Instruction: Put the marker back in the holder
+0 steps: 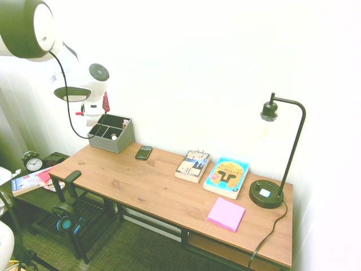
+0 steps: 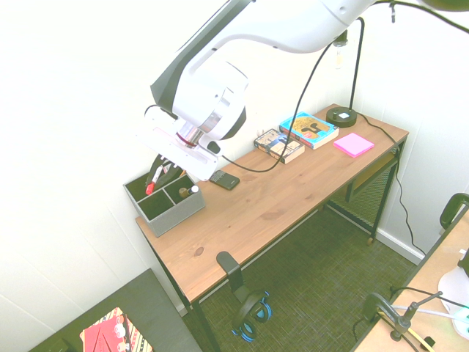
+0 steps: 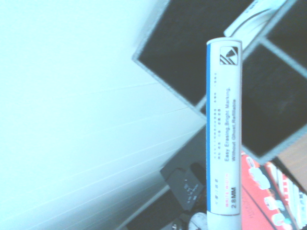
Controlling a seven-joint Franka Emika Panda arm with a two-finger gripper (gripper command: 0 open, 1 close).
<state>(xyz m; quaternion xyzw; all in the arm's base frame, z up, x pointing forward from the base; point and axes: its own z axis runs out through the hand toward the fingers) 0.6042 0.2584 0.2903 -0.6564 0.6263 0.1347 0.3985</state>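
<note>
I have the gripper [image 2: 163,170] clenched on the marker [image 2: 154,178], and it hangs over the holder [image 2: 165,204] at the wall end of the surface [image 2: 278,198]. In the second exterior view the marker slants down out of the gripper toward about 7 o'clock, its red cap lowest, just over the holder's back compartment nearest the wall; I cannot tell whether the cap touches the holder. In the first exterior view the gripper [image 1: 105,108] sits at roughly 11 o'clock from the holder [image 1: 111,134], with the marker [image 1: 105,103] showing as a reddish sliver at its tip. From the wrist view the marker's white barrel [image 3: 223,129] rises from the bottom edge, printed sideways, with the holder's dark compartments [image 3: 268,105] behind it. Another marker [image 2: 189,191] stands in a front compartment. On the surface, at about 3 o'clock from the holder in the first exterior view, lies a dark phone [image 1: 144,152]; further along come two books [image 1: 192,165], pink sticky notes [image 1: 226,214] and a black lamp [image 1: 269,189].
</note>
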